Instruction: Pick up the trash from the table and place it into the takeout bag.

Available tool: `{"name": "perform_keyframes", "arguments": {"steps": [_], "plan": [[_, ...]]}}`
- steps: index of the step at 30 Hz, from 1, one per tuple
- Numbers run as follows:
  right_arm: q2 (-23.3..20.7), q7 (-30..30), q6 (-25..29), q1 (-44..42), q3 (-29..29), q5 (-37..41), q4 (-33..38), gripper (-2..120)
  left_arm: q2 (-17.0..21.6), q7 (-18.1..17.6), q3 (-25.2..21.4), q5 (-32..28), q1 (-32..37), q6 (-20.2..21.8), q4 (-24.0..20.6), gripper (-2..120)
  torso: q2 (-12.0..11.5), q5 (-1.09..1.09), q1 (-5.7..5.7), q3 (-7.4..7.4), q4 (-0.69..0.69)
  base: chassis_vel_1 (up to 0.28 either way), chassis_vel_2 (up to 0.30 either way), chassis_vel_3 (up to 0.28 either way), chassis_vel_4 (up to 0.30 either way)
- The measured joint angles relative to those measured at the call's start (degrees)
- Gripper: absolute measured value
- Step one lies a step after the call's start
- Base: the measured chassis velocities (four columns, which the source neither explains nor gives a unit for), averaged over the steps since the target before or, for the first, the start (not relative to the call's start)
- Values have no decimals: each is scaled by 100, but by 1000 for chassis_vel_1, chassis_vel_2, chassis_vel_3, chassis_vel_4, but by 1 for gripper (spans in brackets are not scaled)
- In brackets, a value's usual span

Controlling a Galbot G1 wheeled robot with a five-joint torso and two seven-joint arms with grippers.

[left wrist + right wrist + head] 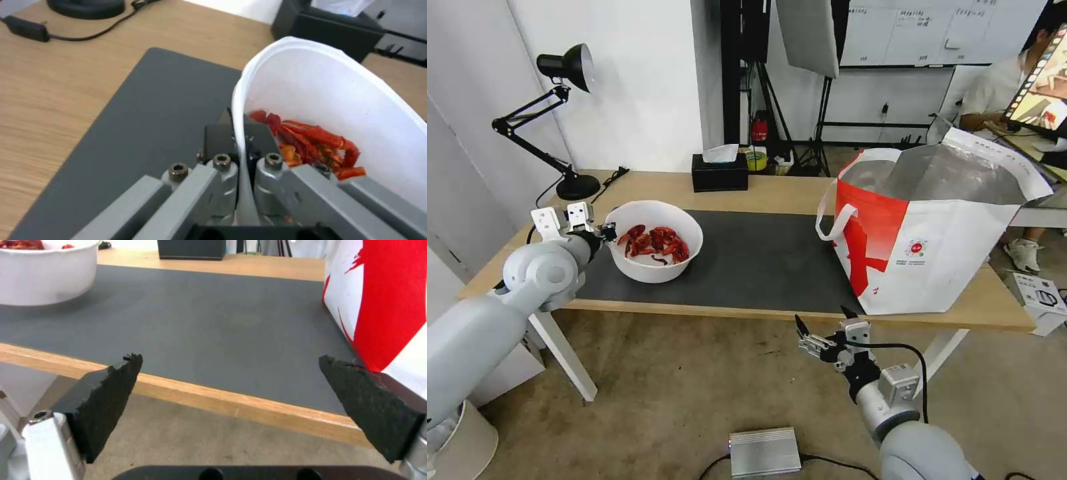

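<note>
From the head view, the white bowl (654, 241) of red shells sits on the left part of the dark grey mat (747, 263) on the light-wood bench (787, 190). The left gripper (608, 233) is at the bowl's left rim. The takeout bag (934, 233) stands open at the right end of the bench, partly on the mat. The right gripper (822, 323) is held just off the bench's front edge, a little above table height, in front of the bag, holding nothing. A black tissue box (719, 172) stands at the back edge.

In the left wrist view, the left gripper (239, 128) is clamped on the bowl's (329, 90) thin wall, one finger outside and one inside beside the shells.

In the right wrist view, the right gripper (231, 368) is spread wide and empty, facing the mat (200, 316), with the bag (387, 296) close by one finger and the bowl (44, 276) farther off.
</note>
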Motion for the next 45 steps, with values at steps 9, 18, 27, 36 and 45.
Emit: {"name": "perform_keyframes", "arguments": {"steps": [9, 18, 27, 36, 45], "plan": [[0, 0, 0, 0, 0, 0, 0, 100, -52, 33, -144, -254, 117, 0, -458, 0, 0, 0, 0, 0, 0, 0, 0, 0, 0], [0, 0, 0, 0, 0, 0, 0, 100, -352, -42, -55, -490, -15, -1, -816, 0, 0, 1, 0, 0, 0, 0, 0, 0, 0], [0, 0, 0, 0, 0, 0, 0, 100, -636, -82, 312, -649, -406, -92, -848, 0, 0, 1, 0, 0, 0, 0, 0, 0, 0], [0, 0, 0, 0, 0, 0, 0, 100, -1082, -372, 739, -772, -949, -117, -771, 0, 0, 1, 0, 0, 0, 0, 0, 0, 0], [0, 0, 0, 0, 0, 0, 0, 100, -1560, -470, 1206, -892, -1555, -221, -523, 0, 0, 0, 0, 0, 0, 0, 0, 0, 0]]}}
